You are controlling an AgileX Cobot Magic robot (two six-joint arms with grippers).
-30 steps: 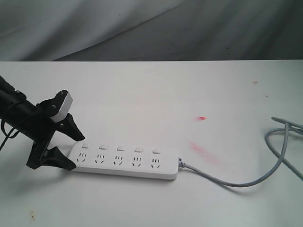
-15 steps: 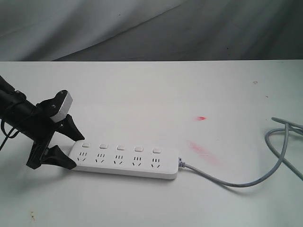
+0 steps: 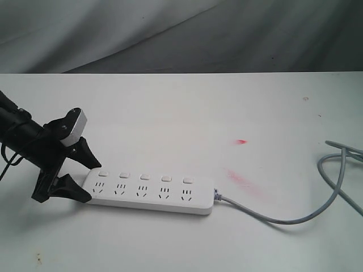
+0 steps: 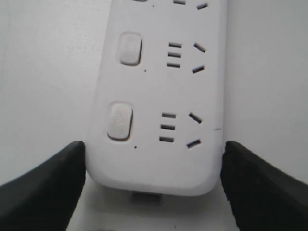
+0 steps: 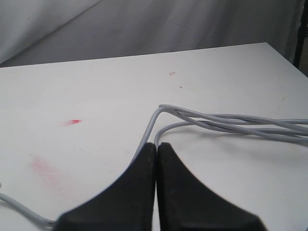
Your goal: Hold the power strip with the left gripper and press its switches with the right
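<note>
The white power strip (image 3: pixel 150 194) lies flat on the white table, its grey cable (image 3: pixel 272 218) trailing off to the right. A row of square switches (image 3: pixel 144 177) runs along its far side. My left gripper (image 3: pixel 92 182) straddles the strip's left end, one black finger against each long side. The left wrist view shows that end of the power strip (image 4: pixel 159 96) between the fingers, with the left gripper (image 4: pixel 153 147) closed on it and the end switch (image 4: pixel 120 120) just ahead. My right gripper (image 5: pixel 156 144) is shut and empty above the table near the cable (image 5: pixel 231 120); it is out of the exterior view.
Two red smears (image 3: pixel 243 181) mark the table right of the strip. The cable loops (image 3: pixel 340 164) near the right edge. Grey cloth (image 3: pixel 181 34) hangs behind the table's far edge.
</note>
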